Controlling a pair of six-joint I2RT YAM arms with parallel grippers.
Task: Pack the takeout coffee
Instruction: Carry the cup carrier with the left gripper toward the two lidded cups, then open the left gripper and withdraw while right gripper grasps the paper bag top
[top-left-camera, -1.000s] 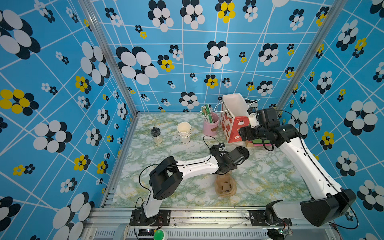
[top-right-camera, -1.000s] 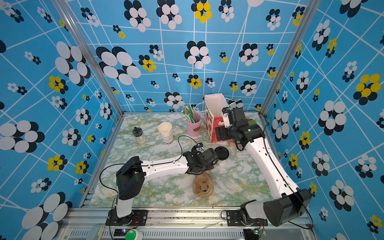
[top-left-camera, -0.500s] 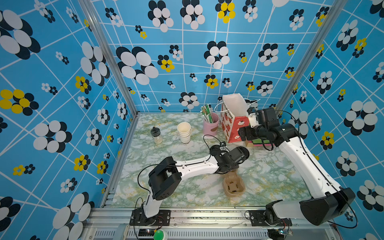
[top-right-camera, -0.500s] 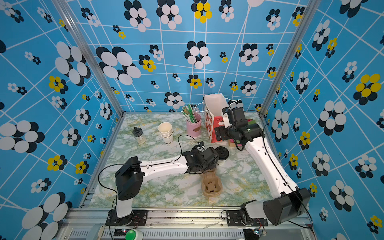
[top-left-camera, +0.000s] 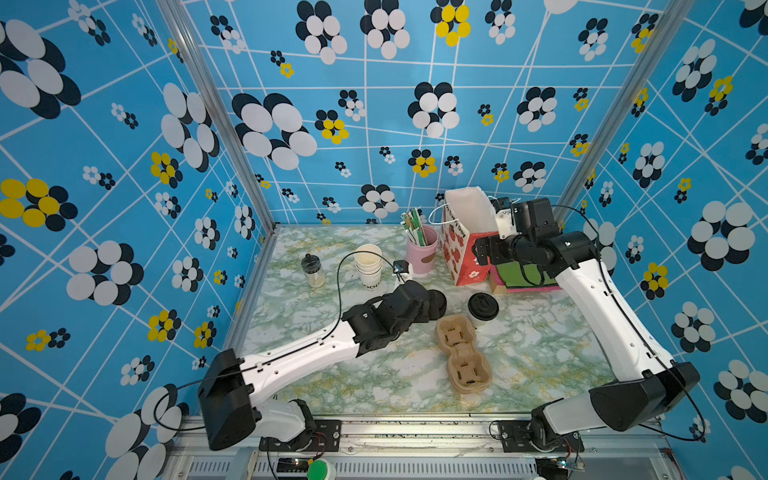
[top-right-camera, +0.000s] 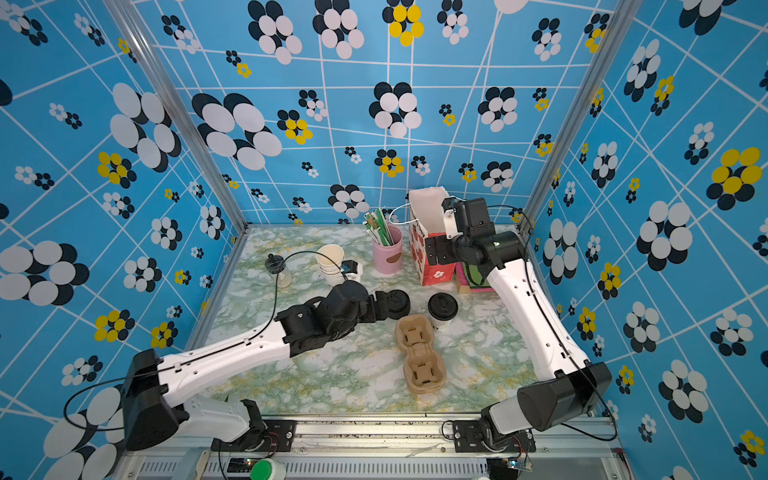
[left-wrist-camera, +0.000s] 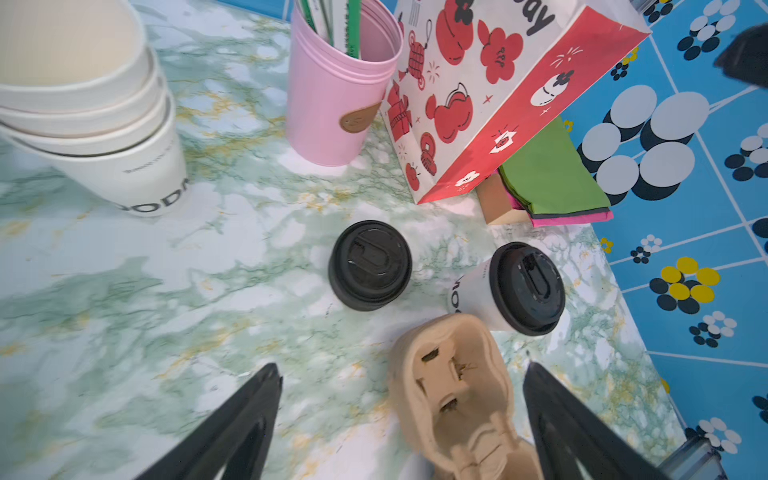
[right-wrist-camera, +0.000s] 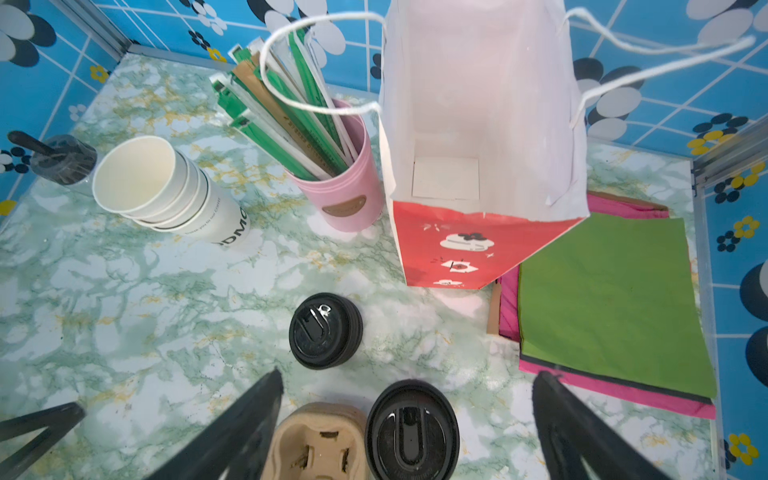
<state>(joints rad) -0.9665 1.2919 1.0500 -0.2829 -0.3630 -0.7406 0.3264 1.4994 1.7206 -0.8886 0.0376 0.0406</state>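
The carrier (top-left-camera: 463, 353) is lying flat at the front with both slots empty, and the coffee (top-left-camera: 483, 309) is standing upright just beside its far slot, at about 1 o'clock. Seating it well probably means gripping low on its paper side, squeezing lightly and lowering it straight down. The left gripper (left-wrist-camera: 402, 368) is hovering high at the carrier's 10 o'clock, jaws spread wide and holding nothing. The right gripper (right-wrist-camera: 410, 374) is hanging higher at 12 o'clock by the bag (top-left-camera: 465, 241), equally wide and empty.
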